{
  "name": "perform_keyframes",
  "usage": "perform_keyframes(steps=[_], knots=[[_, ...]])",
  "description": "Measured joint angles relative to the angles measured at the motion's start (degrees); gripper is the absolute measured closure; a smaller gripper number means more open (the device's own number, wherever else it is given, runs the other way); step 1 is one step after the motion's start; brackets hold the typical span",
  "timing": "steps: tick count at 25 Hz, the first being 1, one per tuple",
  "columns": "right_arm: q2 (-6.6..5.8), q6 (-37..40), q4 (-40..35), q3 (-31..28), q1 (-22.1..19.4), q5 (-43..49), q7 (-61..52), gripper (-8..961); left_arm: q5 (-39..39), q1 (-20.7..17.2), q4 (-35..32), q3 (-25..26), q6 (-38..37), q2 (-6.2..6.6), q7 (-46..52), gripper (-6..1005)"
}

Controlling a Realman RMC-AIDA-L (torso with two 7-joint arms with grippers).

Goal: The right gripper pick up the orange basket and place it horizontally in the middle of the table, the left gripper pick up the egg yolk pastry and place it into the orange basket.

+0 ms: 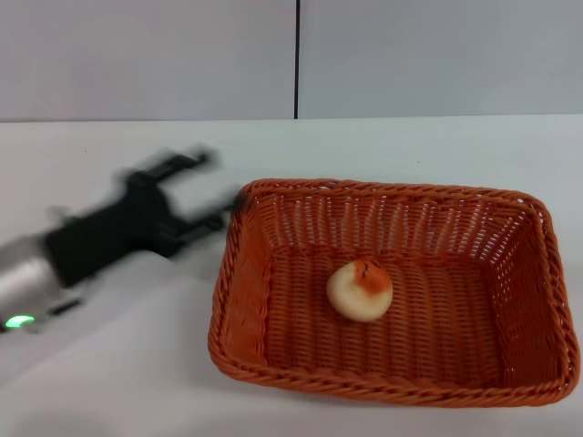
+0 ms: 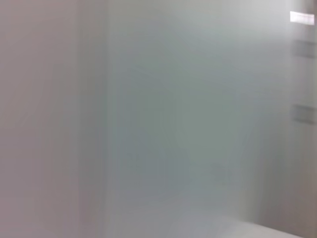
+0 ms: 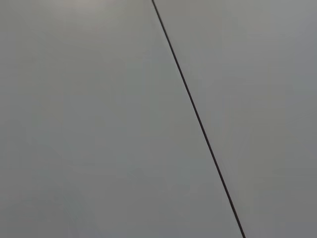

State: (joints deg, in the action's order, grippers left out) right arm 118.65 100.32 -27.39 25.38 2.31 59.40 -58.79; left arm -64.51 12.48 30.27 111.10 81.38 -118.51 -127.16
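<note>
The left claw (image 1: pixel 211 187) hangs open and empty beside the basket (image 1: pixel 255 319); the pastry (image 1: pixel 360 289) sits inside. I'd judge only parking remains.

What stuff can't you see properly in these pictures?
- Right gripper: in no view; its wrist view shows only a grey wall with a dark seam.
- Left gripper: motion-blurred in the head view, empty, fingers look apart.
- Left wrist view: a pale blur.
- Egg yolk pastry: underside hidden against the orange basket.
</note>
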Motion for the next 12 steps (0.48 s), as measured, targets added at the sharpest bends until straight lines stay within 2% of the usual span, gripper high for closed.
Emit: perform_keyframes(steps=[1,4,5,6,9,10,12], knots=[[0.00,0.0,0.0,0.0,0.0,0.0,0.0,315,0.0,0.0,0.0,0.0,0.0,0.00,0.0,327],[0.09,-0.1,2.6,-1.3,1.3,-0.4,3.6,315,5.9,-0.2,-8.4,8.7,1.5,-0.12,-8.9,251],[0.11,-0.1,5.0,-3.1,2.4,-0.4,5.8,315,10.0,-0.6,-12.8,12.8,3.2,-0.17,-14.2,237],[0.11,-0.1,5.0,-3.1,2.4,-0.4,5.8,315,10.0,-0.6,-12.8,12.8,3.2,-0.17,-14.2,224],[0.18,0.0,9.0,-7.0,4.1,-0.5,10.1,315,14.4,-1.5,-18.1,18.0,5.6,-0.19,-20.5,197],[0.23,0.3,12.0,-10.6,5.4,-0.5,13.3,315,16.1,-2.2,-20.8,20.9,7.4,-0.22,-23.8,197],[0.26,0.4,13.3,-12.4,5.9,-0.5,14.6,315,16.6,-2.5,-21.9,22.1,8.5,-0.23,-25.5,197]])
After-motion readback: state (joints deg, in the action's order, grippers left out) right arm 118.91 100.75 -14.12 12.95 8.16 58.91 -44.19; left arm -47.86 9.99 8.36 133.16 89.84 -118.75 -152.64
